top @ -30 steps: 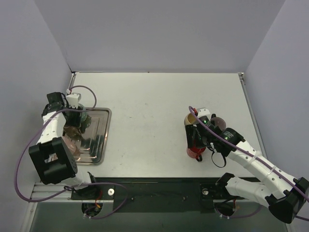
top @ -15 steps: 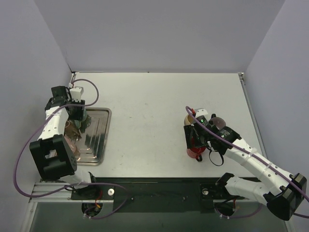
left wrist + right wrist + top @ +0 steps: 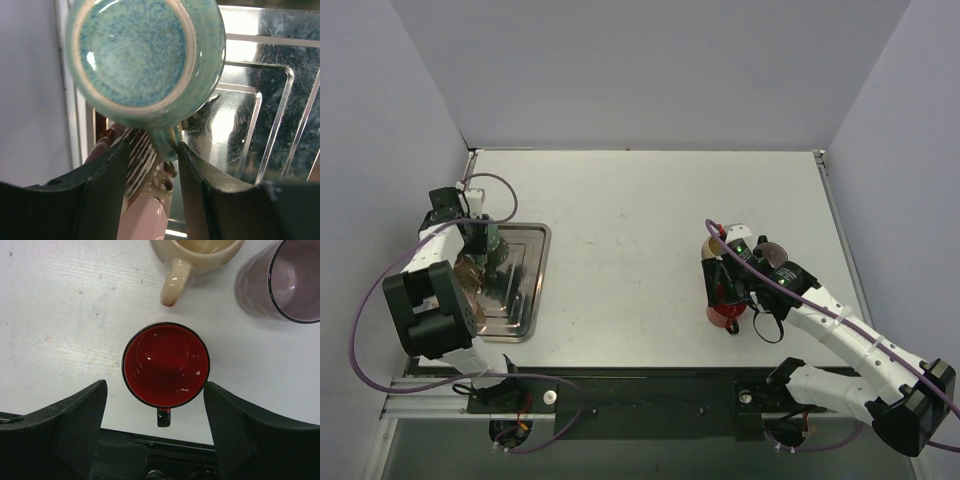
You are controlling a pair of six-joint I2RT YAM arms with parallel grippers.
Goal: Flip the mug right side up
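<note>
A teal speckled mug [image 3: 135,50] stands upside down, base up, on the metal tray [image 3: 260,125]; in the top view it [image 3: 491,240] sits at the tray's far left corner. My left gripper [image 3: 152,150] is open with its jaws on either side of the mug's handle; the right finger touches the handle and a gap shows on the left. In the top view the left gripper [image 3: 478,238] is over that mug. My right gripper [image 3: 155,386] is open and empty, hovering over an upright red mug [image 3: 165,365] at the table's near right [image 3: 725,312].
A striped mug [image 3: 140,160] and a pink piece [image 3: 145,215] lie in the tray [image 3: 525,290] beside the teal mug. A beige mug [image 3: 200,250] and a purple glass [image 3: 295,280] stand upright just beyond the red mug. The left wall is close to the tray.
My left gripper has moved down toward the near side onto the teal mug on the tray. The right arm has shifted slightly and stays over the red mug.
</note>
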